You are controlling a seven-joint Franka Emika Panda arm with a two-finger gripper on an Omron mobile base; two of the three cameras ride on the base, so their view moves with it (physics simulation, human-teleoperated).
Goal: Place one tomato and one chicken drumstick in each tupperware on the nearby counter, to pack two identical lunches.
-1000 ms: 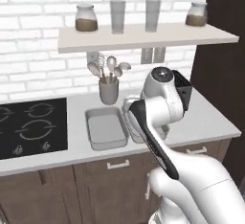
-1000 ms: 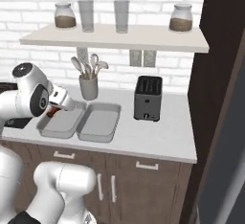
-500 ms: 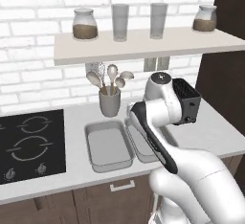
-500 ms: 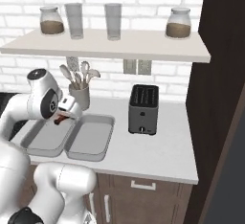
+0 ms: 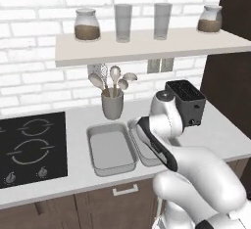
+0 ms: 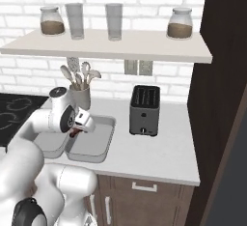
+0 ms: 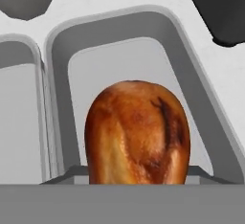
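A golden-brown chicken drumstick [image 7: 138,132] is held fat end forward in my gripper [image 6: 77,129], which is shut on it; the fingertips hide the drumstick's lower part in the hand view. It hangs just above the right tupperware [image 7: 177,31], a shallow grey tray whose bare floor shows beneath it. The left tupperware [image 5: 110,149] lies right beside it and looks bare inside. Both trays rest on the pale counter [image 5: 215,130]; my arm covers part of the right tupperware [image 5: 140,150] in the left base view. The tomato is out of view.
A grey utensil holder [image 5: 112,104] with spoons stands just behind the trays. A black toaster [image 6: 145,110] sits to their right and a black cooktop [image 5: 27,147] to their left. A wall shelf [image 5: 147,44] with jars and glasses hangs above.
The whole picture has shifted as the base drove closer and to the right, bringing the toaster nearer the middle. My gripper keeps the drumstick over the trays.
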